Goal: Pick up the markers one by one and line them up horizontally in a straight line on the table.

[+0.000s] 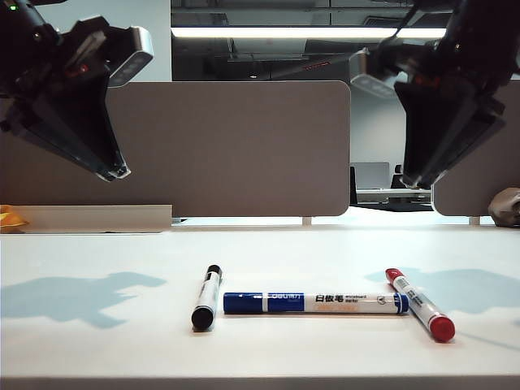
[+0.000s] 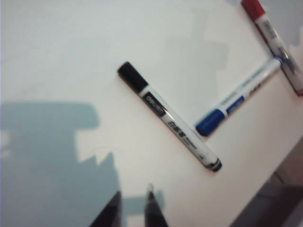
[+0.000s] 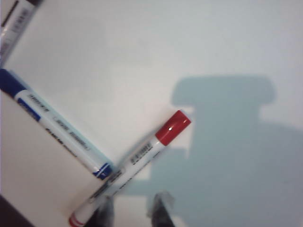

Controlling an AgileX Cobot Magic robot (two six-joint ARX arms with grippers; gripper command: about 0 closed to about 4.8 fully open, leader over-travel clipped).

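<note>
On the white table (image 1: 97, 341), near its front edge, three markers lay: black-capped marker (image 1: 207, 296) left, blue marker (image 1: 315, 303) lying crosswise in the middle, red-capped marker (image 1: 419, 304) right, angled. High above, the left gripper (image 2: 132, 208) and right gripper (image 3: 132, 210) hung empty, fingers narrowly parted.

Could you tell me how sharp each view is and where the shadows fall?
Exterior view: sharp markers, arm shadows on the table at both sides. Left wrist view: soft, shadow near the left hand. Right wrist view: blurred, shadow beside the red marker and right hand.
</note>
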